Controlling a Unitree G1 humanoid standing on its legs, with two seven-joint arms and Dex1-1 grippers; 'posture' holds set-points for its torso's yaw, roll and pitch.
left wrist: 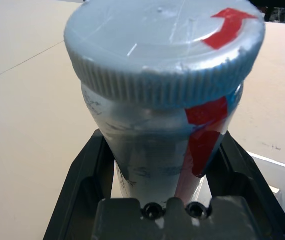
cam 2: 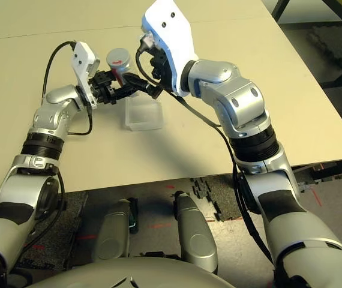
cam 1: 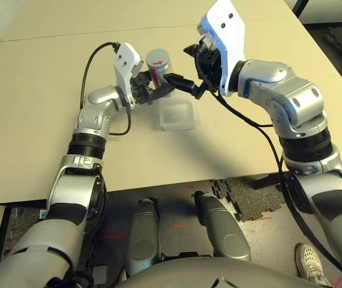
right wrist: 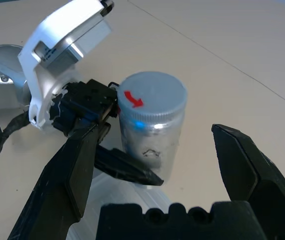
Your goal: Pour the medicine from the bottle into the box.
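Note:
The bottle, silver-grey with a red-and-white label, stands upright with its grey cap on; the cap bears a red arrow. My left gripper is shut on the bottle's body, holding it just above the table behind the box. The box, clear shallow plastic, lies on the tan table directly in front of the bottle. My right gripper hovers a little to the right of the bottle, pointing at it. It is open, both fingers apart from the cap and nothing between them.
The tan table stretches wide on both sides, with a seam across its back. Black cables hang from both wrists, the right one trailing over the table. The front edge of the table runs close to my body.

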